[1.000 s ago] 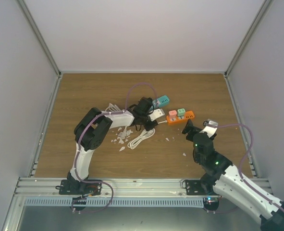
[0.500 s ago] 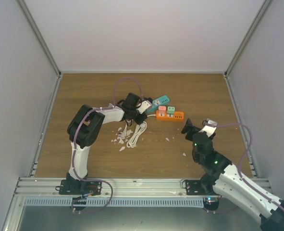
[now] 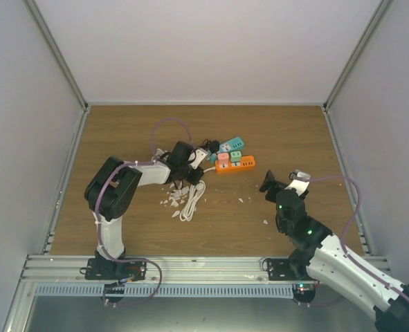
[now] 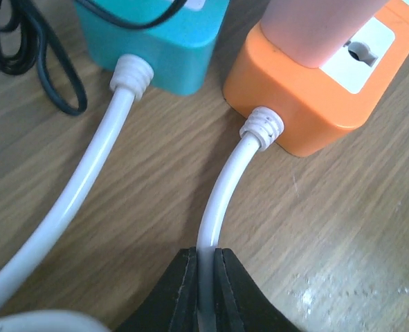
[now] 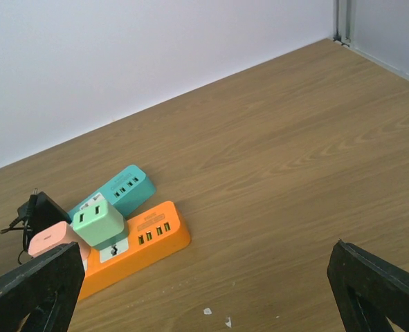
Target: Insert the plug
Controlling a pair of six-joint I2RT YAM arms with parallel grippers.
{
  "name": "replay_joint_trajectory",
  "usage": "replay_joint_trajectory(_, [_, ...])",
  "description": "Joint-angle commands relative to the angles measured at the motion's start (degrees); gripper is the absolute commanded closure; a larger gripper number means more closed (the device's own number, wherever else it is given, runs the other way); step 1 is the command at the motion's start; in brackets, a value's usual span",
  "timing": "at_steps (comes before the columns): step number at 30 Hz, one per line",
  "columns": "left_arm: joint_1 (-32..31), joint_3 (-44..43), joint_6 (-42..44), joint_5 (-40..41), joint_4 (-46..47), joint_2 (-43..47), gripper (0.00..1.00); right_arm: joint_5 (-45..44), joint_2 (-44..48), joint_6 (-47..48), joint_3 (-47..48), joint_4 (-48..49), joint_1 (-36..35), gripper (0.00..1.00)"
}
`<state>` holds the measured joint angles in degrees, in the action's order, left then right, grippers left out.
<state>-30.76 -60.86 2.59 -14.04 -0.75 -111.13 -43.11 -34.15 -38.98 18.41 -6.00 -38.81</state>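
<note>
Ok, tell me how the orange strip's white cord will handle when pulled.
Probably floppy: the white cord curves loosely between the left gripper and orange power strip. Its smooth jacket may slip through the pinch.

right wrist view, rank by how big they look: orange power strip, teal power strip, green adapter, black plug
1. orange power strip
2. teal power strip, partly covered by the green adapter
3. green adapter and black plug look about alike; the plug lies farther back, so no firm order
</note>
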Motion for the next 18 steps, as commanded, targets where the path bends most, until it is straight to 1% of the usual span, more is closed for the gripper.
replay_joint_trajectory(1, [0.6,4.0,-2.4,3.5,-1.9,2.3,0.85,0.3,-0.7,0.3,-0.3,2.3,0.4,0.00])
replay_joint_trajectory(2, [0.6,4.4,-2.4,3.9,-1.8,2.9,0.82,0.5,-0.7,0.3,-0.1,2.2,0.4,0.00])
replay_joint_trajectory(5, [0.4,4.7,-2.5,3.8,-1.7,4.5,0.78,0.7,-0.7,0.2,0.0,1.8,0.3,0.00])
replay_joint_trajectory(6, [0.2,4.7,-2.5,4.0,-1.8,5.2,0.74,0.7,-0.5,0.3,0.1,1.7,0.3,0.00])
replay_joint_trajectory(7, [-0.1,4.7,-2.5,4.3,-1.8,6.0,0.67,0.6,-0.5,0.2,0.1,1.5,0.3,0.00])
replay_joint_trajectory(8, [-0.5,4.7,-2.5,4.8,-1.9,7.0,0.58,0.5,-0.3,0.2,0.0,1.4,0.3,0.00])
replay_joint_trajectory(9, [-1.1,4.8,-2.4,5.9,-2.0,8.0,0.43,0.5,-0.3,0.2,0.0,1.4,0.3,0.00])
replay_joint_trajectory(10, [-1.8,4.8,-2.4,6.9,-1.8,9.4,0.09,0.5,-0.2,0.2,0.0,1.5,0.3,0.00])
replay_joint_trajectory(11, [-2.8,4.9,-2.3,7.8,-1.7,10.7,0.03,0.5,-0.2,0.2,0.0,1.4,0.3,0.01])
replay_joint_trajectory(12, [-3.9,4.7,-1.9,8.5,-1.5,11.9,0.01,0.5,-0.1,0.2,0.0,1.5,0.3,0.01])
replay_joint_trajectory(16, [-9.5,3.7,0.4,9.8,-0.5,16.4,0.01,0.9,-0.9,0.4,0.0,2.0,0.3,0.00])
replay_joint_trajectory(18, [-11.5,3.6,1.1,8.7,0.4,18.3,0.01,0.7,-1.1,0.3,0.2,1.8,0.3,0.00])
